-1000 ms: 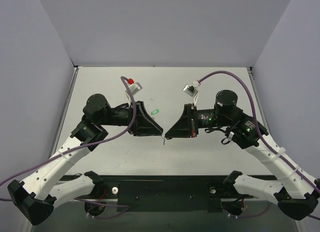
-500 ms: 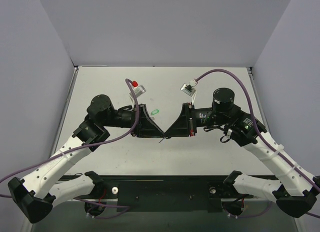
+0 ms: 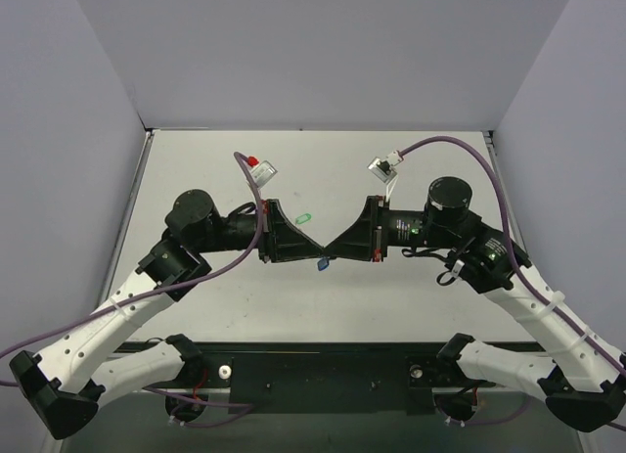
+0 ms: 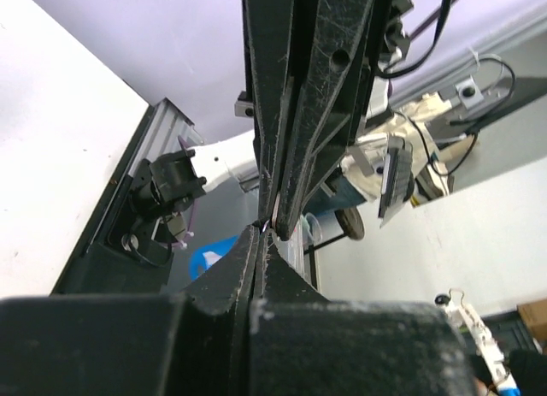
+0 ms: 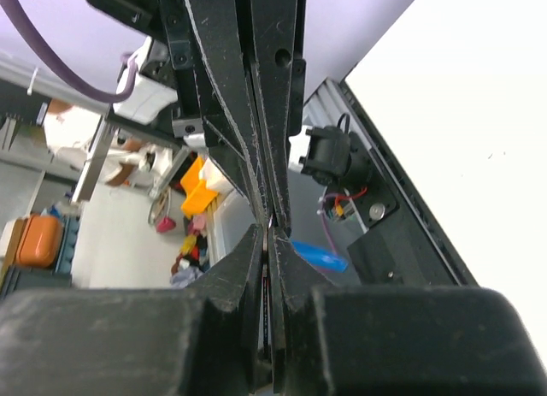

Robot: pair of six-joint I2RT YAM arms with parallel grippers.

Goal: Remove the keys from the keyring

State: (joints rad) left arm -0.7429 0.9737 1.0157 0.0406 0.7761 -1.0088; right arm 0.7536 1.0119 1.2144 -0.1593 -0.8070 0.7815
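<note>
The bench (image 3: 391, 296) is viewed from above and behind, from far enough that both arms (image 3: 117, 306) are taken in whole. Each wrist view is taken close along its own pincer, facing the opposite one: the left pincer (image 4: 261, 235), the right pincer (image 5: 267, 235). The tip-to-tip meeting point is shared by all three views.

Soft, even light falls from above in the overhead view: the white table (image 3: 411, 296) is bright without glare, shadows under the arms (image 3: 191, 215) are faint, and focus is sharp throughout. In both wrist views the close black fingers (image 4: 224, 285) are dark and blurred, the pale surfaces behind overexposed.
</note>
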